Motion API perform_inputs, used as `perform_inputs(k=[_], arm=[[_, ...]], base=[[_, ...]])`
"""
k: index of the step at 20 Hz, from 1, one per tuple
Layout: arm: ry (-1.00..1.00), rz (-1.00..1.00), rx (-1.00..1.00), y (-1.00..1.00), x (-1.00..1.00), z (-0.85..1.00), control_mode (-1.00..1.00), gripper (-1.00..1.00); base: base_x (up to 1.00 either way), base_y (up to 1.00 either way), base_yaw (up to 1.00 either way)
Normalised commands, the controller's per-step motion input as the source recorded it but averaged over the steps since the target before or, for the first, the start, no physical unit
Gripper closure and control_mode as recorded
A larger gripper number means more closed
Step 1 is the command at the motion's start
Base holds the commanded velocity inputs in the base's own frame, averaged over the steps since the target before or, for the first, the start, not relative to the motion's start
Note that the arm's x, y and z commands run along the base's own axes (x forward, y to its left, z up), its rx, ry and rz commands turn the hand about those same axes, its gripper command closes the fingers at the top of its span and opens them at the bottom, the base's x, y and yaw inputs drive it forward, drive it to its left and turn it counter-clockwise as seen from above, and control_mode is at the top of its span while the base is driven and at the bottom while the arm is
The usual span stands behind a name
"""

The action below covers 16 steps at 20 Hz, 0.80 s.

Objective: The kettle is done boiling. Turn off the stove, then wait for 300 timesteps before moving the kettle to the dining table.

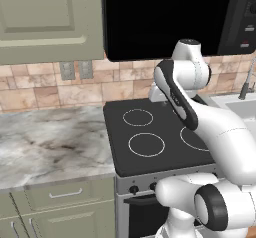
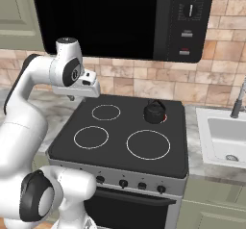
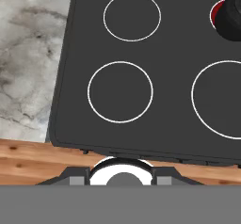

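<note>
The small black kettle (image 2: 154, 111) sits on the stove's (image 2: 120, 141) back right burner, which glows red under it (image 3: 215, 15); the kettle's edge shows in the hand view (image 3: 233, 16). A row of black knobs (image 2: 123, 183) lines the steel front. My gripper (image 2: 73, 97) hangs high by the left half of the stove's front edge, pointing down, well left of the kettle. In the hand view the gripper (image 3: 121, 176) has its tips apart with nothing between them. My own arm hides the kettle in the left base view. The dining table is out of view.
A black microwave (image 2: 120, 16) hangs low over the cooktop. A sink (image 2: 226, 136) with a faucet lies right of the stove. Marble counter (image 1: 50, 137) stretches to the left. Wood floor (image 3: 28, 157) lies in front of the stove.
</note>
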Motion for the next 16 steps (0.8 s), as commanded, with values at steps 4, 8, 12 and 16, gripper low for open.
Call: perform_inputs(k=[4,8,12,16], arm=[[0.00,0.00,0.00,-0.04,0.00,0.00,-1.00,-1.00],[0.00,0.00,0.00,-0.16,-0.13,0.00,-1.00,-1.00],[0.00,0.00,0.00,-0.08,-0.11,0.00,-1.00,-1.00],[0.00,0.00,0.00,-0.07,-0.07,0.00,-1.00,-1.00]], base=[[0.00,0.00,0.00],[0.00,0.00,0.00],[0.00,0.00,0.00],[0.00,0.00,0.00]])
